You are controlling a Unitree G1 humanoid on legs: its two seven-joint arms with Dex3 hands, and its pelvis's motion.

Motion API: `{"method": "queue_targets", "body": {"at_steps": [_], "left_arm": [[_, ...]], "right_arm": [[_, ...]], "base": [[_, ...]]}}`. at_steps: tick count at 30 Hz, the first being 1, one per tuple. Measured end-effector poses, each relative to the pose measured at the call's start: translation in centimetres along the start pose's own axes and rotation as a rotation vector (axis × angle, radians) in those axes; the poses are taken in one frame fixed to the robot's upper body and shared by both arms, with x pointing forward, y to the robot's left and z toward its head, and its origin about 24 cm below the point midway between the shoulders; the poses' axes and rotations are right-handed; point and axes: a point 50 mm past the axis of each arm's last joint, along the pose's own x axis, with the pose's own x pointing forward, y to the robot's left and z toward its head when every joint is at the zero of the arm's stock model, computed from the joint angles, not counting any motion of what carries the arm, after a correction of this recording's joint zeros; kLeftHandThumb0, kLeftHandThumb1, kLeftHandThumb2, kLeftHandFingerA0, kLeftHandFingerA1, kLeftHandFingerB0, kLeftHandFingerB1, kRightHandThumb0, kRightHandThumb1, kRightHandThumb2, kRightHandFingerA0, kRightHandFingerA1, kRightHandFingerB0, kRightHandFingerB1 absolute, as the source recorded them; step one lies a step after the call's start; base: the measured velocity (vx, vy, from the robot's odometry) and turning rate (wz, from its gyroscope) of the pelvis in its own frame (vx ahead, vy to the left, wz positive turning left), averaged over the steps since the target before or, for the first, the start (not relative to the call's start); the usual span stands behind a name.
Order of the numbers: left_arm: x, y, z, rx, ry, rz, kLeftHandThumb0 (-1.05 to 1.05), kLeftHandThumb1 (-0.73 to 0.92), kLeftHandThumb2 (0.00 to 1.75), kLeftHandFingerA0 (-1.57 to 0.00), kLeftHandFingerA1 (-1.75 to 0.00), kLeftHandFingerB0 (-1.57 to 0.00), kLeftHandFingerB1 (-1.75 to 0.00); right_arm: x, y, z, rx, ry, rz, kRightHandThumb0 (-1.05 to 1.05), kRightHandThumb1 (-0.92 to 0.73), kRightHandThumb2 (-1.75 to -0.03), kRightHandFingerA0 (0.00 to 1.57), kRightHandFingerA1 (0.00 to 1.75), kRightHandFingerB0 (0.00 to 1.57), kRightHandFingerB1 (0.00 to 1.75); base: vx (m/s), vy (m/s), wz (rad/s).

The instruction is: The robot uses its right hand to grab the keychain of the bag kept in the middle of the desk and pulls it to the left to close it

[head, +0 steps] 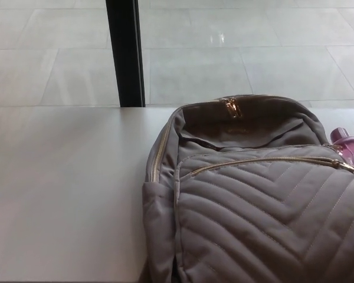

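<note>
A taupe quilted backpack [265, 206] lies on the white desk [65, 188], filling the lower right of the head view. Its main compartment is zipped shut at the top, above the shaded upper front panel. A gold zipper pull [231, 107] sits at the top middle of the bag. A gold zip line [265, 160] runs across the front pocket, and another gold zip [160, 147] runs down the bag's left side. A pink keychain [349, 146] shows at the bag's right edge. Neither of my hands is in the picture.
A black vertical post [125, 53] stands behind the desk's far edge. Beyond it lies a pale tiled floor [253, 53]. The desk's bare surface stretches to the left of the bag.
</note>
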Motion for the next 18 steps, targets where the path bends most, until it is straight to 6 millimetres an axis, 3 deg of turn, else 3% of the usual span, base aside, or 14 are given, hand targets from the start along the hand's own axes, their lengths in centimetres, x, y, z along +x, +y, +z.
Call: {"method": "queue_targets", "body": {"at_steps": [2, 3, 4, 6, 7, 9, 10, 13, 17, 18], "left_arm": [[0.0, 0.0, 0.0, 0.002, 0.0, -0.002, -0.81, 0.35, 1.08, -0.58, -0.95, -0.43, -0.79], [0.0, -0.1, 0.0, 0.005, 0.0, -0.003, -0.76, 0.39, 0.94, -0.54, -1.12, -0.39, -0.87], [0.0, -0.1, 0.0, 0.008, 0.0, -0.004, -0.75, 0.31, 1.06, -0.62, -0.96, -0.43, -0.79], [0.0, -0.2, 0.0, 0.017, -0.004, -0.01, -0.75, 0.31, 1.06, -0.62, -0.96, -0.43, -0.79], [0.0, -0.2, 0.0, 0.019, -0.004, -0.012, -0.82, 0.33, 1.06, -0.63, -0.97, -0.44, -0.8], [0.1, -0.3, 0.0, 0.027, -0.003, -0.018, -0.72, 0.34, 1.05, -0.62, -1.01, -0.45, -0.83], [0.1, -0.3, -0.1, 0.029, -0.002, -0.02, -0.73, 0.29, 1.05, -0.65, -0.98, -0.42, -0.79], [0.0, -0.4, -0.2, 0.037, 0.0, -0.029, -0.78, 0.31, 1.07, -0.63, -0.97, -0.35, -0.76], [-0.3, 0.0, -0.4, 0.052, 0.007, -0.03, -0.74, 0.33, 1.05, -0.7, -1.03, -0.48, -0.82], [-0.3, 0.1, -0.6, 0.054, 0.013, -0.029, -0.7, 0.35, 1.05, -0.69, -0.99, -0.51, -0.81]], "right_arm": [[0.1, 0.1, -0.4, -0.038, 0.028, 0.026, -0.68, -0.71, -0.61, 0.65, 0.55, 0.36, 0.31], [0.3, 0.0, -0.5, -0.061, 0.038, 0.033, -0.72, -0.59, -0.94, 0.62, 0.68, 0.31, 0.47], [0.4, -0.1, -0.4, -0.076, 0.04, 0.037, -0.75, -0.62, -0.95, 0.62, 0.67, 0.3, 0.46], [0.6, -0.3, -0.3, -0.119, 0.047, 0.045, -0.75, -0.62, -0.95, 0.62, 0.67, 0.3, 0.46], [0.7, -0.4, -0.3, -0.136, 0.049, 0.048, -0.69, -0.72, -0.62, 0.66, 0.62, 0.37, 0.32], [0.8, -0.6, -0.3, -0.177, 0.055, 0.056, -0.7, -0.74, -0.63, 0.68, 0.61, 0.36, 0.32], [1.0, -0.7, -0.2, -0.195, 0.056, 0.057, -0.77, -0.65, -0.98, 0.62, 0.66, 0.3, 0.46], [1.4, -1.0, 0.1, -0.247, 0.058, 0.059, -0.7, -0.62, -0.96, 0.64, 0.67, 0.35, 0.49], [1.8, -1.4, 0.3, -0.29, 0.06, 0.052, -0.66, -0.6, -0.95, 0.67, 0.69, 0.38, 0.5], [2.0, -1.5, 0.5, -0.303, 0.057, 0.047, -0.62, -0.71, -0.62, 0.71, 0.57, 0.47, 0.35]], "base": [[0.0, 0.0, 0.0], [0.0, 0.0, 0.0], [0.0, 0.0, 0.0], [0.0, 0.0, 0.0], [0.0, 0.0, 0.0], [0.0, 0.0, 0.0], [0.0, 0.0, 0.0], [0.0, 0.0, 0.0], [0.0, 0.0, 0.0], [0.0, 0.0, 0.0]]}}
